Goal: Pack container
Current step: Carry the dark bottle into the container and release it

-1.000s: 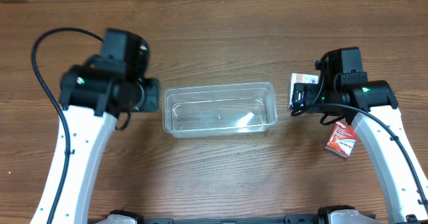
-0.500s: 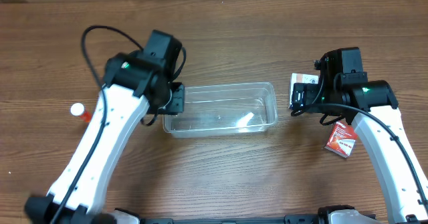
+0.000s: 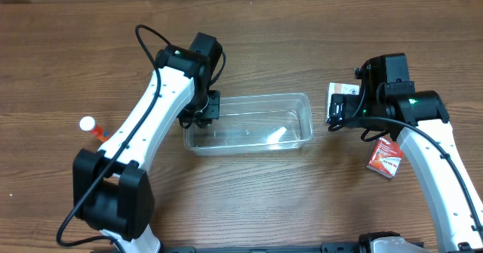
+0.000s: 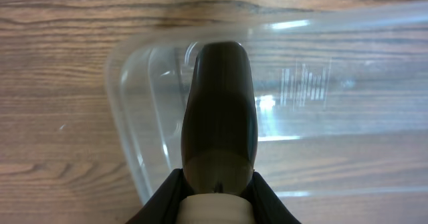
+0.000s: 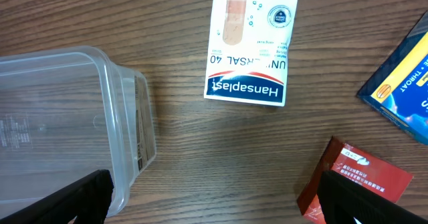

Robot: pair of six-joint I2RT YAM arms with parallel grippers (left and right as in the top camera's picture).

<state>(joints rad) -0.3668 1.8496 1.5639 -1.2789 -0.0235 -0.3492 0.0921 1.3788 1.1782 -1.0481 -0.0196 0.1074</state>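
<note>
**L claw (image 4: pixel 217 200) clamped on a dark, glossy, rounded bottle (image 4: pixel 219 110), over the left end of the clear, shallow plastic tub w/ rounded corners (image 4: pixel 130 137).**
Bottle is gripped at its pale cap end, body pointing out ahead of the claw, prob. so it can be laid flat inside. The tub sits directly beneath on the wood-grain counter (image 4: pixel 60 83) and looks empty. R claw (image 5: pixel 214 200) is spread wide w/ nothing in it, the tub's other end to its left. A flat white cardboard plaster box (image 5: pixel 251 47) lies ahead, w/ a red carton (image 5: pixel 354 184) and a blue box (image 5: pixel 401 77) to the right, likely next to pack.
</note>
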